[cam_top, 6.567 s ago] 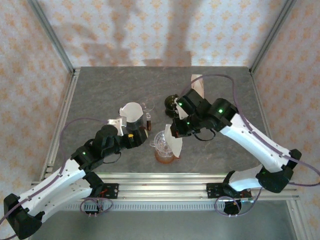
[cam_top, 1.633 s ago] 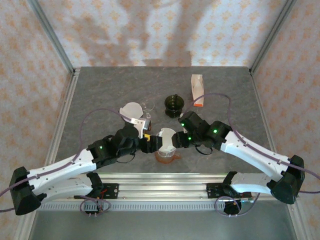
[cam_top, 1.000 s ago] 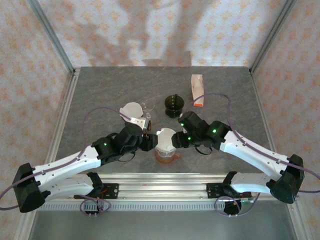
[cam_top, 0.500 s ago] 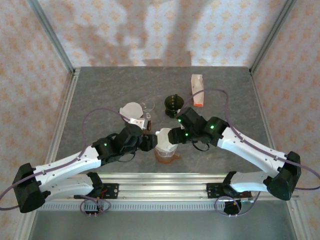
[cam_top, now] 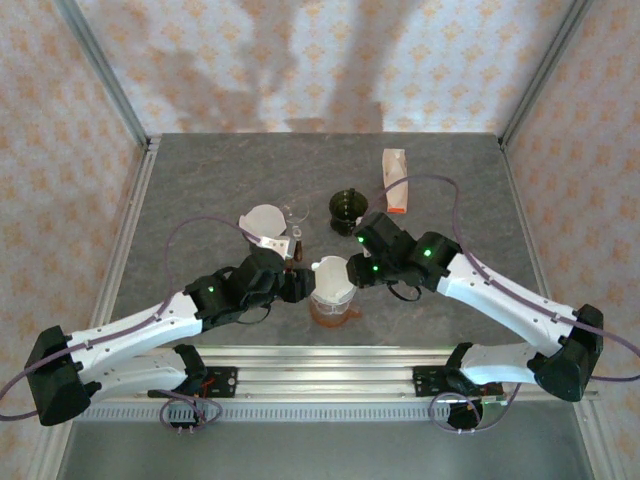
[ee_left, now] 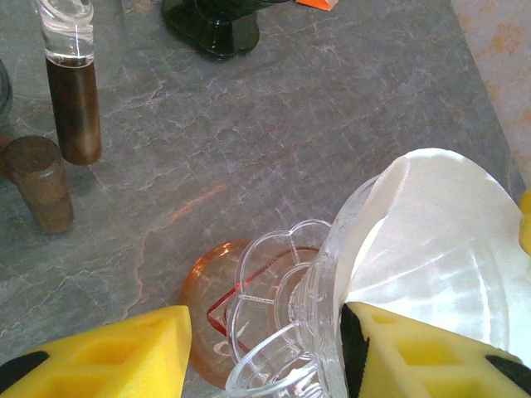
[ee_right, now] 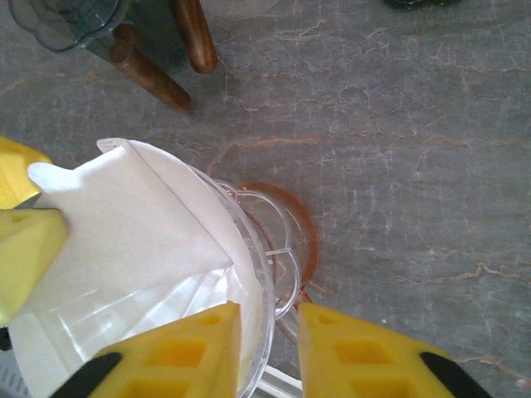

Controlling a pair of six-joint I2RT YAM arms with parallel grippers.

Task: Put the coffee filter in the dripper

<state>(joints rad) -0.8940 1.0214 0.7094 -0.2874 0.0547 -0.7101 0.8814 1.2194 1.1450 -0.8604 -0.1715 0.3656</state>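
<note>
A white paper coffee filter (cam_top: 330, 272) sits inside the clear dripper (cam_top: 331, 298), which stands on an orange base. My left gripper (cam_top: 300, 283) is at the dripper's left side. In the left wrist view it (ee_left: 265, 319) is open around the dripper's wall and handle (ee_left: 274, 290); one finger (ee_left: 415, 356) is against the filter (ee_left: 440, 224), the other is clear of the glass. My right gripper (ee_right: 267, 311) straddles the dripper's rim (ee_right: 267, 274) with narrow jaws. Its inner finger (ee_right: 174, 352) rests on the filter (ee_right: 124, 240). A slim gap shows beside the outer one.
A dark green cup (cam_top: 348, 208) and an orange-and-white carton (cam_top: 394, 182) stand behind the dripper. At the back left are a white round piece (cam_top: 265, 222), a clear glass (cam_top: 293, 212) and wooden-handled tools (ee_left: 70, 91). Aluminium rails run along the near edge.
My right gripper has shifted onto the dripper's right rim and opened its jaws slightly. The filter sits lower in the dripper. The left arm has stayed put over the last second.
</note>
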